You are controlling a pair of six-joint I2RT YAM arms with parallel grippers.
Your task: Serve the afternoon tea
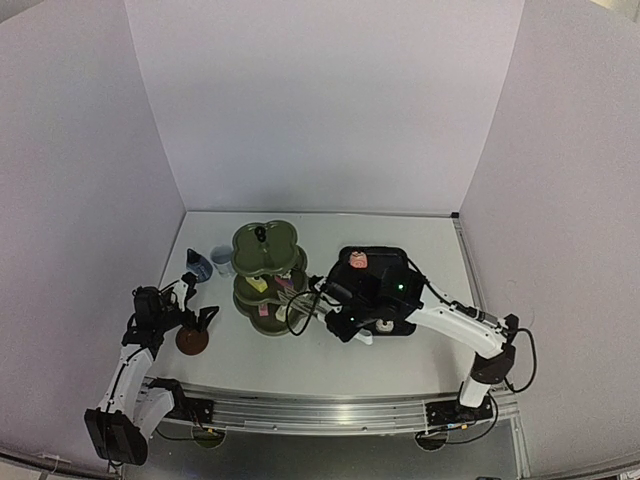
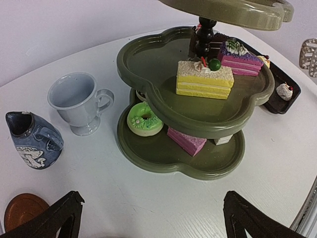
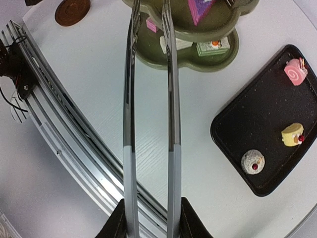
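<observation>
Clenched on long metal tongs (image 3: 172,109) whose tips reach over the dark green three-tier scalloped stand (image 2: 163,67), the right end effector (image 3: 151,218) seems to be stocking tiers while the left end effector (image 2: 153,218) hangs released; next, the tongs likely must pinch a pastry, perhaps the pink swirl roll (image 3: 295,72), on the black rectangular tray (image 3: 237,124).

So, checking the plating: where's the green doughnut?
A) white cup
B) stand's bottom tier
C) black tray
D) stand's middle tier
B: the green doughnut lies on the lowest tier of the stand, partly under the middle tier's rim.
</observation>
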